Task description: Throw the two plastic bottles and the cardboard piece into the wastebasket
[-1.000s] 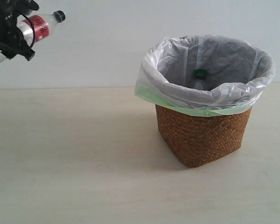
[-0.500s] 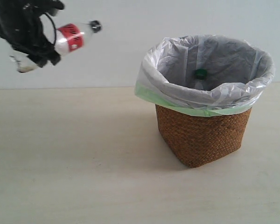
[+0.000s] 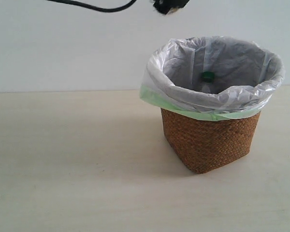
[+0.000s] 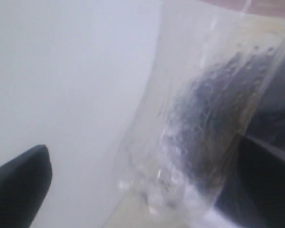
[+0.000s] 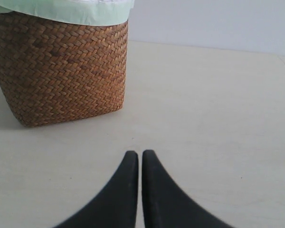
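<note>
High near the wastebasket [image 3: 208, 140] — left arm [image 3: 169, 6]

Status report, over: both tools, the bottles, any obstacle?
Left tool around clear bottle, grip opening. Right tool shut, empty, near wastebasket. Green-capped bottle inside it. No obstacle seen.

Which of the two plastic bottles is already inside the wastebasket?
The bottle with the green cap: its top shows inside the lined wastebasket. The other bottle is outside it, in the opening left gripper.
</note>
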### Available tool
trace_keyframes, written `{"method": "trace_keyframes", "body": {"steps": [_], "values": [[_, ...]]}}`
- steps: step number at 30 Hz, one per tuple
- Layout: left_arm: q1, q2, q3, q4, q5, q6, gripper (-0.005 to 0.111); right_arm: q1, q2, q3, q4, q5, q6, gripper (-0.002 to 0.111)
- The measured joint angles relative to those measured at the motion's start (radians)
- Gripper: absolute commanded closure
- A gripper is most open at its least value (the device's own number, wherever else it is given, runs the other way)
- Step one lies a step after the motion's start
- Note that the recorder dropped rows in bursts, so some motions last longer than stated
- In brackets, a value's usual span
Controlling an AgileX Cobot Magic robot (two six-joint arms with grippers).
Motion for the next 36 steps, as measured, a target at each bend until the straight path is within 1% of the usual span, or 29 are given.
{"method": "trace_keyframes", "body": {"steps": [2, 5, 9, 17, 19, 20, 21, 23, 26, 27, 29, 33, 36], "values": [[0.002, 0.026, 0.000, 0.095, 0.074, -0.063, -0.002, 0.000, 0.000, 0.000, 0.000, 0.000, 0.000, 0.108], [0.019, 0.065, 0.002, 0.167, 0.155, -0.141, -0.002, 0.000, 0.000, 0.000, 0.000, 0.000, 0.000, 0.108], [0.040, 0.079, 0.006, 0.173, 0.190, -0.158, -0.002, 0.000, 0.000, 0.000, 0.000, 0.000, 0.000, 0.108], [0.040, 0.058, 0.006, 0.143, 0.190, -0.129, -0.002, 0.000, 0.000, 0.000, 0.000, 0.000, 0.000, 0.108], [0.043, 0.054, 0.006, 0.141, 0.204, -0.129, 0.002, 0.000, 0.000, 0.000, 0.000, 0.000, 0.000, 0.108], [0.046, 0.052, 0.006, 0.137, 0.210, -0.131, 0.007, 0.000, 0.000, 0.000, 0.000, 0.000, 0.000, 0.108], [0.049, 0.048, 0.006, 0.131, 0.217, -0.133, 0.015, 0.000, 0.000, 0.000, 0.000, 0.000, 0.000, 0.108], [0.066, 0.040, 0.006, 0.106, 0.230, -0.147, 0.036, 0.000, 0.000, 0.000, 0.000, 0.000, 0.000, 0.108], [0.108, 0.021, 0.006, 0.074, 0.263, -0.152, 0.084, 0.000, 0.000, 0.000, 0.000, 0.000, 0.000, 0.108], [0.122, 0.016, 0.006, 0.064, 0.280, -0.153, 0.103, 0.000, 0.000, 0.000, 0.000, 0.000, 0.000, 0.108], [0.160, 0.001, 0.006, 0.051, 0.308, -0.166, 0.100, 0.000, 0.000, 0.000, 0.000, 0.000, 0.000, 0.108], [0.239, -0.034, 0.009, 0.042, 0.376, -0.195, 0.100, 0.000, 0.000, 0.000, 0.000, 0.000, 0.000, 0.108], [0.297, -0.078, 0.039, 0.036, 0.382, -0.229, 0.100, 0.000, 0.000, 0.000, 0.000, 0.000, 0.000, 0.108]]}}
